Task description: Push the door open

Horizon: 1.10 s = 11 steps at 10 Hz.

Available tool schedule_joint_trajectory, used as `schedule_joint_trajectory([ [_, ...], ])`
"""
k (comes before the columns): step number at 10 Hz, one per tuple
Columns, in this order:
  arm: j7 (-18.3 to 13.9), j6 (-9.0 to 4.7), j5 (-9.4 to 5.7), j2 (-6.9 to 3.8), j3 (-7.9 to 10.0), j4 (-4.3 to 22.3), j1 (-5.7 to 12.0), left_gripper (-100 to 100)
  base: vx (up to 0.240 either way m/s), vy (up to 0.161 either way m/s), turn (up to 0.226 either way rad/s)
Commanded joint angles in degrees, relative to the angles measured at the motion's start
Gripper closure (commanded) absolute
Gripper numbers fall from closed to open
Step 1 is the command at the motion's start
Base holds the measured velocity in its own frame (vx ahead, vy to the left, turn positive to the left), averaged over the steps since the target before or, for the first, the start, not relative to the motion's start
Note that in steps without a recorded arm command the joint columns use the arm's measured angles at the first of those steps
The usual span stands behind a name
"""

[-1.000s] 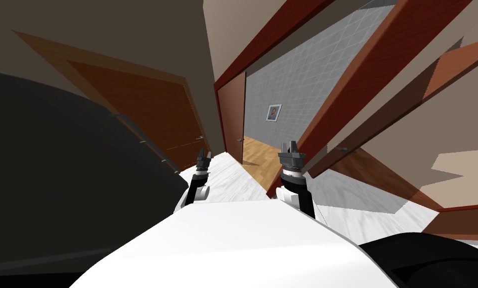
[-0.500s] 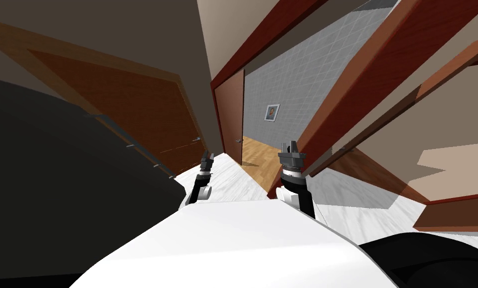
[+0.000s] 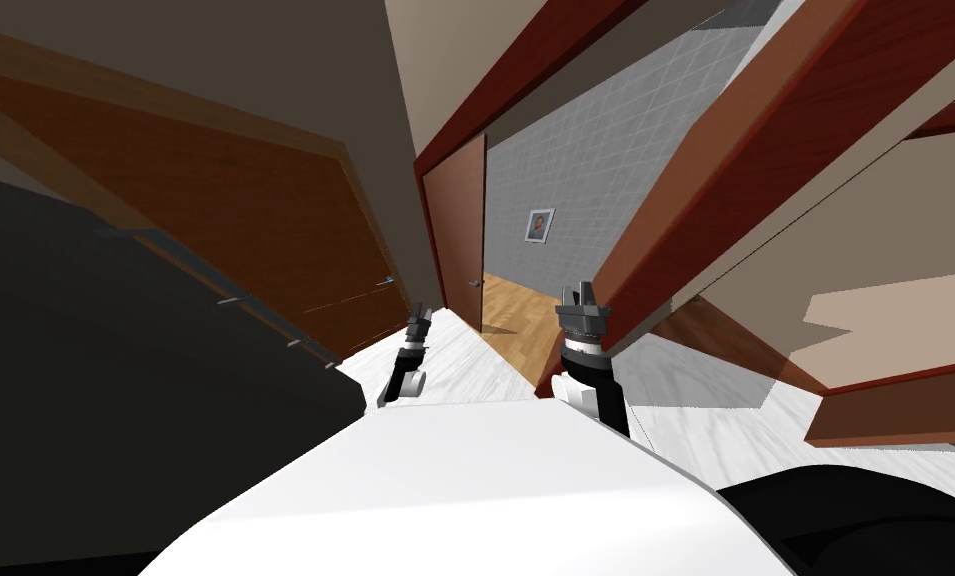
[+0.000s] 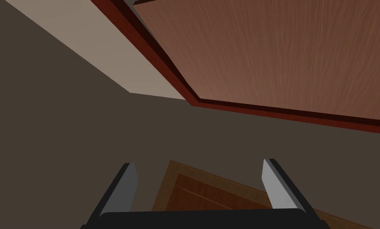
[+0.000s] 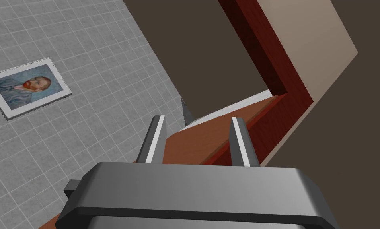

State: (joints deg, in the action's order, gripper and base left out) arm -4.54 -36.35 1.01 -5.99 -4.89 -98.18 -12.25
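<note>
Approach stage: the red-brown door (image 3: 457, 235) stands ajar inside the door frame (image 3: 645, 230), untouched. The right tool (image 3: 577, 293), half-parted and empty, hovers at the frame's right post; the left tool (image 3: 421, 318) gapes empty. Next, seemingly, a tool must press the door.

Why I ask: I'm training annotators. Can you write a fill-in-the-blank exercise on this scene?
The wall beyond the doorway is covered in grey ____.
The picture on it shows a man with a red ____.
The floor past the doorway is made of ____.
The left gripper has its fingers ____.
Missing words: tiles, beard, wood, open.
</note>
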Motion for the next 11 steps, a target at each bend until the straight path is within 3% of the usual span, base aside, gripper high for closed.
schedule_joint_trajectory([
  [1, 0.0, -0.39, 0.08, 0.14, -0.61, 1.9, 0.61, -100, 0.108, 0.049, -0.07],
  [11, -1.0, -2.71, -0.18, -0.32, -3.14, 14.1, 5.48, -100, 0.09, 0.05, -0.08],
])
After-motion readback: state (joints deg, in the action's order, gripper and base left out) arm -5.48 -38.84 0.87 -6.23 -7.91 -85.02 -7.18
